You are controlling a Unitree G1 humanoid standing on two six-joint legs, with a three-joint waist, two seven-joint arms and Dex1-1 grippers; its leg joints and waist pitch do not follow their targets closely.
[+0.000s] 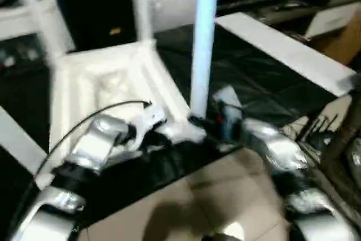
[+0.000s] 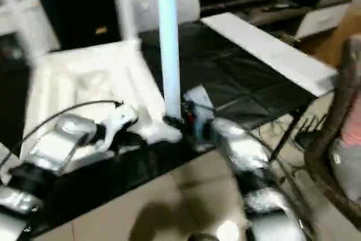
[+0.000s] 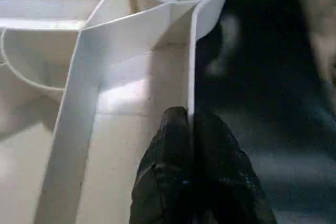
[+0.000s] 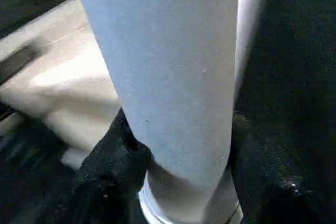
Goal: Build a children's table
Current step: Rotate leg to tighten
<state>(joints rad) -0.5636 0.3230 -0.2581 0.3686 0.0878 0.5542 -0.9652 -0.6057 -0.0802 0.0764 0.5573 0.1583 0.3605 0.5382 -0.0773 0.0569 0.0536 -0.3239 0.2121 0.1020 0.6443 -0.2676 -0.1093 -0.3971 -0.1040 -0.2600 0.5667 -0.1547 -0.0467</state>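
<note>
Seating a leg point(image 1: 204, 43) upright at the near corner socket of the upturned tabletop point(image 1: 107, 83) on the black counter point(image 1: 254, 83). Our right pincer point(image 4: 178, 182) clamps the leg's base; our left pincer point(image 3: 191, 129) pinches the tabletop's rim. Two more legs already stand at the back; we judge the job past halfway.

Both forearms are rounded, glossy silver shells, broken by black bands at the joints nearer the body. The left forearm point(image 1: 98, 142) carries a thin black cable point(image 1: 84, 119) that arcs over its shell toward the wrist, where a white housing point(image 1: 149, 118) sits ahead of a black collar. The right forearm point(image 1: 276, 148) has a pale wrist block with a small red mark point(image 1: 218, 119). The left gripper point(image 3: 191, 129) has two matte black, faintly textured fingers with rounded tips.
</note>
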